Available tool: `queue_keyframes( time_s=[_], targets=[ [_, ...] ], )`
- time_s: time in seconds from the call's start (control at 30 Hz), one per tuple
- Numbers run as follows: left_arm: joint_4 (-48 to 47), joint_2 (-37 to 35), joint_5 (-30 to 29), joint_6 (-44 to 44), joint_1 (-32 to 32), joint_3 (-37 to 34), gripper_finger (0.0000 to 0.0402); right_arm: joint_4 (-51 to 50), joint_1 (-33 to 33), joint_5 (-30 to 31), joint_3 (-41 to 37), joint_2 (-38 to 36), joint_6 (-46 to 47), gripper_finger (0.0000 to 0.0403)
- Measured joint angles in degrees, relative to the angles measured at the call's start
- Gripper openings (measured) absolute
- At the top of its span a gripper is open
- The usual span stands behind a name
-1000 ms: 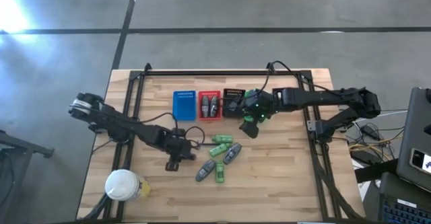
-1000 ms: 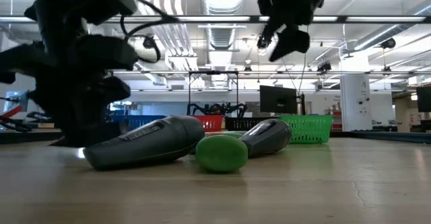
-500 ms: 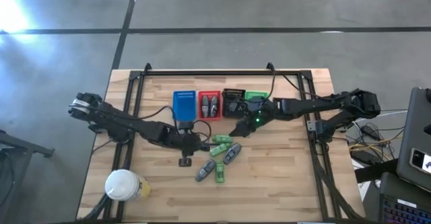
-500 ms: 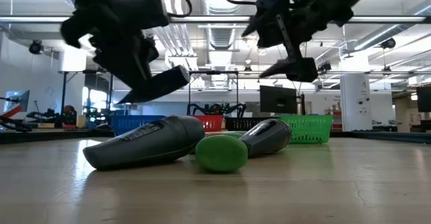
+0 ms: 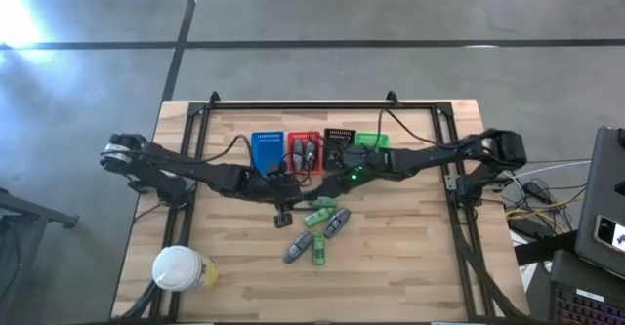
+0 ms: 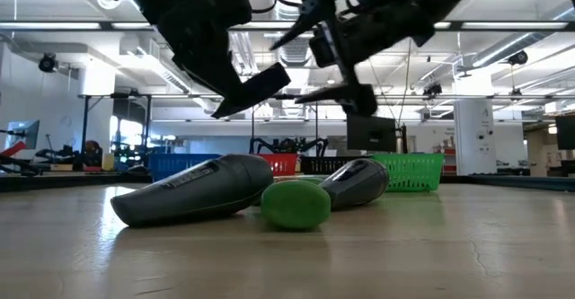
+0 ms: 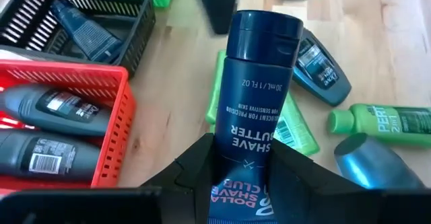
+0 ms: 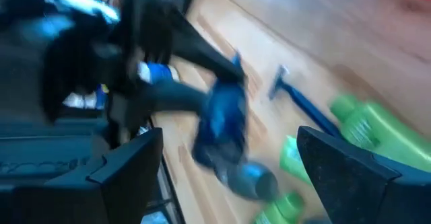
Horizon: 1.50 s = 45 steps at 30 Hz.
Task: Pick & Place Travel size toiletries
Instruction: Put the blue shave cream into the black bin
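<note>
My left gripper (image 5: 283, 206) is shut on a dark blue tube (image 7: 256, 96), lifted over the table in front of the red basket (image 5: 306, 153). My right gripper (image 5: 330, 177) hovers open just right of it, above the loose pile of green tubes (image 5: 320, 206) and grey tubes (image 5: 337, 223), which lie on their sides on the wood. The red basket holds two grey tubes (image 7: 57, 109). The black basket (image 7: 81, 22) holds a dark tube. In the right wrist view my open right gripper (image 8: 229, 177) faces the left gripper and its tube (image 8: 222, 116). My left gripper pinches the dark blue tube between its two fingers (image 7: 195, 167) at the flat tail end (image 7: 239, 183). The tube runs out ahead along the fingers, cap (image 7: 266, 25) farthest from them. It is lifted clear of the table and tilted in the low view (image 6: 260, 88).
Four small baskets stand in a row along the far side: blue (image 5: 267, 153), red, black (image 5: 339, 145), green (image 5: 372, 142). A white-lidded cup (image 5: 178, 266) sits at the near left corner. Bare wood lies to the near right of the pile.
My left gripper has risen from the table with the dark tube and moved right and toward the far edge, near the red basket. My right gripper has moved from the green basket to the left and come down over the pile.
</note>
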Motion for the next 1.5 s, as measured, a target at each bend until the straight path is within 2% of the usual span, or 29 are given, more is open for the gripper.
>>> queue_keyframes(
  time_s=[0.17,0.33,0.7,1.03,1.33,1.5],
  targets=[
    [-0.01,-0.02,0.09,-0.04,0.3,0.3,0.0117,-1.1,-0.04,-0.62,4.62,3.06,-0.97,0.0325],
    [-0.02,-0.02,-0.09,-0.44,0.35,0.3,0.0117,-8.33,-0.01,-0.81,7.58,4.23,-2.33,0.0315],
    [-0.1,-0.02,-1.6,0.06,0.35,0.3,0.0117,-10.07,-0.02,-0.74,7.68,3.63,-2.71,0.0277],
    [0.06,-0.02,-1.64,0.13,0.35,0.26,0.0117,-7.96,-0.03,-2.05,7.68,4.66,-2.1,0.0219],
    [0.09,-0.02,-1.08,-0.64,0.28,0.22,0.0131,-8.1,-0.05,-2.32,7.68,4.66,-3.4,0.012],
    [0.3,-0.02,-0.81,-4.69,0.22,0.22,0.0163,-9.13,-0.24,-2.42,7.68,4.66,-4.42,0.0119]
  ],
)
